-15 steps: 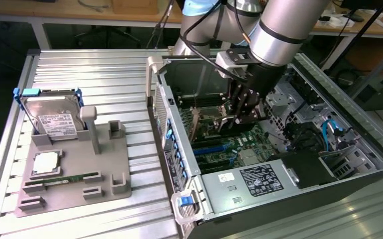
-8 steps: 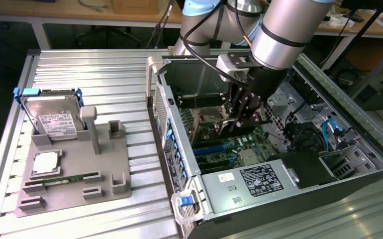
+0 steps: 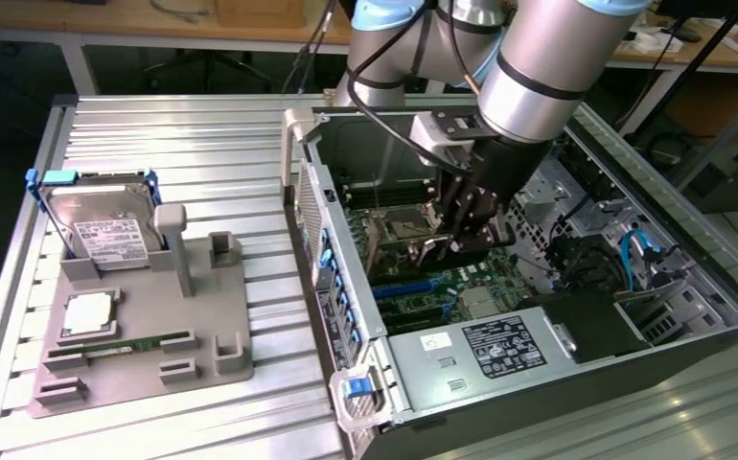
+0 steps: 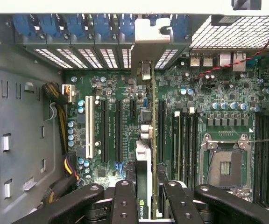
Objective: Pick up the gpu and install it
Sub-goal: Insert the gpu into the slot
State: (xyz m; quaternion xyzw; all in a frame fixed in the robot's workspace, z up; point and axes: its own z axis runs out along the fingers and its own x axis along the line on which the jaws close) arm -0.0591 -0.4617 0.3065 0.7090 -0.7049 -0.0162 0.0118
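Edge-on, the gpu is a thin card between my gripper's black fingers, and the gripper is opening. Its silver end bracket reaches up to the row of blue slot clips at the case's rear wall. The card stands upright over the motherboard, just beside the black expansion slots. I cannot tell whether it touches a slot. In the exterior view my gripper hangs deep inside the open computer case.
On the exterior view's left a grey fixture holds a silver hard drive, a processor chip and a narrow memory stick. Inside the case are the power supply, cables and the processor socket.
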